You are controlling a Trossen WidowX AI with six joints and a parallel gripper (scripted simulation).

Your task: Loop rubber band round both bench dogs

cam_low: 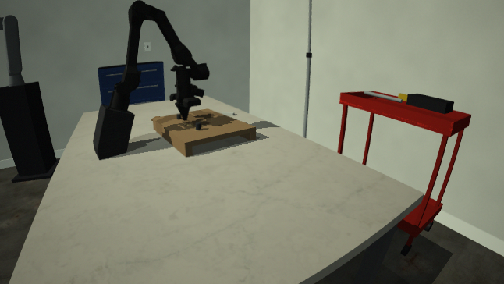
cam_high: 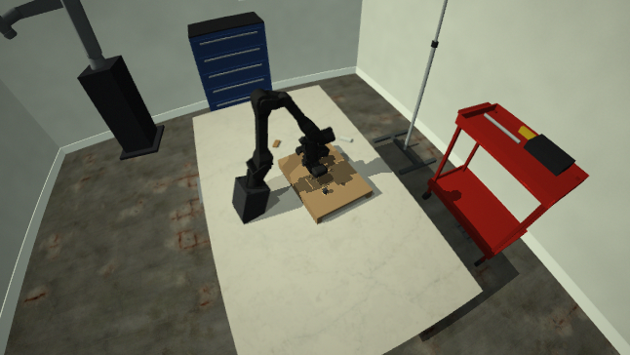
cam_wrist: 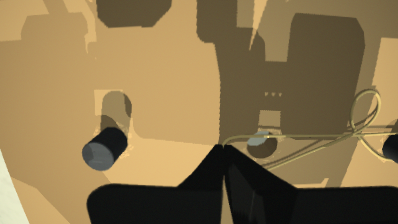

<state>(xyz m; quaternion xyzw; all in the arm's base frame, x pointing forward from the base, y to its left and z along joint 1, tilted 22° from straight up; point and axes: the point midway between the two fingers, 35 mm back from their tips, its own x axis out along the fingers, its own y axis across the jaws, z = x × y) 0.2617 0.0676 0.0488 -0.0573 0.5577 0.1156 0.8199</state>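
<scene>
The wooden board lies flat on the table beside the arm's base. In the wrist view, one dark bench dog stands at the left and the other is cut off at the right edge. The thin tan rubber band runs taut from my fingertips to the right dog and loops loosely near it. My gripper is shut on the band, low over the board, next to a round hole. The gripper also shows in the top and exterior views, with one dog close by.
A small wooden block and a white cylinder lie on the table behind the board. A red cart stands to the right, beside a pole stand. A blue drawer cabinet stands behind the table.
</scene>
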